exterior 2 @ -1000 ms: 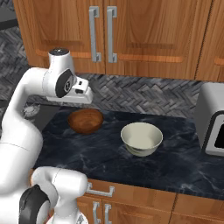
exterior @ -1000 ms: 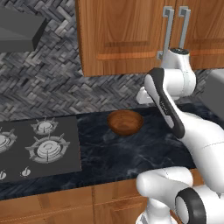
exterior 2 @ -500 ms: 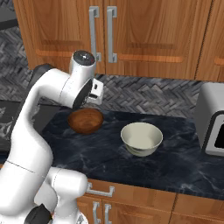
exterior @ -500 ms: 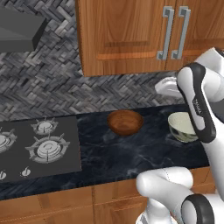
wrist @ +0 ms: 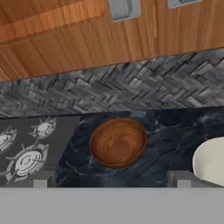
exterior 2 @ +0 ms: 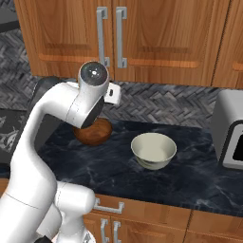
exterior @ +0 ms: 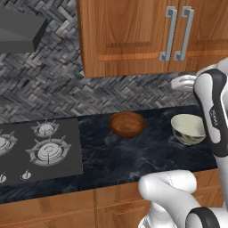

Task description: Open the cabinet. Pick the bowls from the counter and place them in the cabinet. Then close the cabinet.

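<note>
While the warm-brown wooden wall cabinet (exterior: 133, 35) hangs with both panelled doors shut, their two vertical grey metal bar handles (exterior 2: 110, 35) side by side at the middle, the white robot arm (exterior 2: 71, 114) is raised in front of the grey herringbone tile backsplash (exterior: 53, 89). Its claw (wrist: 111, 181) stands released, the two small light grey finger tips (wrist: 40, 180) spread wide apart with nothing between them, and it looks down over the black marble surface (exterior 2: 190, 171) with faint pale veins. On that surface sit both bowls, apart from each other: the round dark reddish-brown wooden bowl (wrist: 117, 142) lies near the dark grey gas hob (exterior: 38, 149), and the cream ceramic bowl (exterior 2: 153, 150) rests upright further along toward the grey toaster oven (exterior 2: 230, 130) at the far end. In the right base view the arm's wrist covers part of the wooden bowl. Below the surface, wooden drawers (exterior 2: 156, 223) with grey handles show.
</note>
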